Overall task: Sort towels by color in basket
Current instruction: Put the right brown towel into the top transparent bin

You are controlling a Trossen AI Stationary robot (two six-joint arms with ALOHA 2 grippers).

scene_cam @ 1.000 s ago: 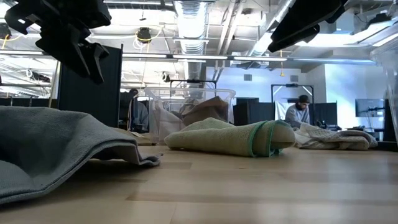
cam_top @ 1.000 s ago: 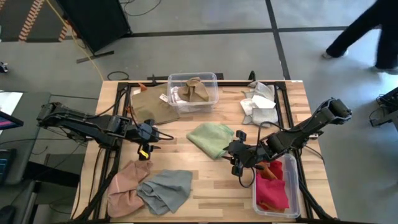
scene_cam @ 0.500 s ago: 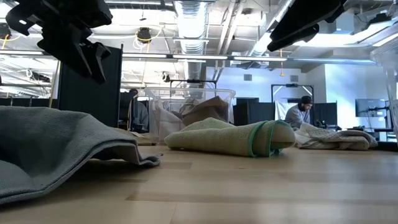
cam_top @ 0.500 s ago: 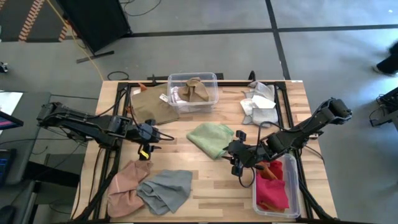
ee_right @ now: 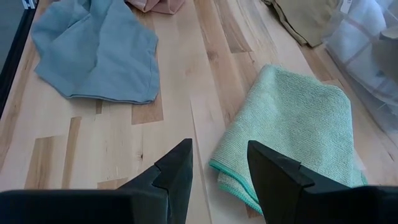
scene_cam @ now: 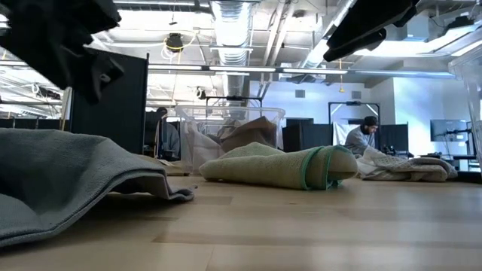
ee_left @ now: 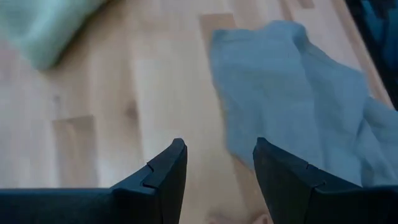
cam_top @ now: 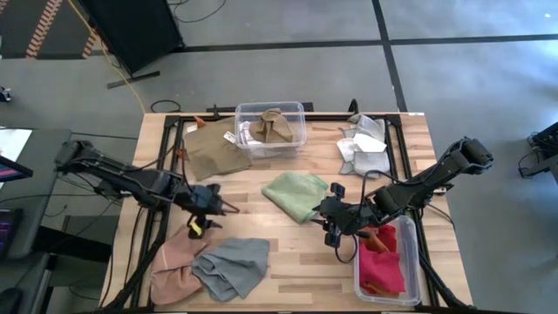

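Note:
The towels lie spread over the table. A light green one is in the middle, a grey one and a pink one at the near left, and a tan one at the far left. My left gripper hangs open and empty above the bare wood just beyond the grey towel. My right gripper is open and empty too. It hovers by the near right edge of the green towel, pointing toward the table's left.
A clear bin at the far middle holds beige cloths. Another clear bin at the near right holds red and orange cloths. White checked towels lie at the far right. Bare wood is free between the green and grey towels.
My left gripper has swung toward the table's near edge, sinking and tipping further down toward the grey and pink towels. It has stayed open. My right arm has kept still. No towel has moved.

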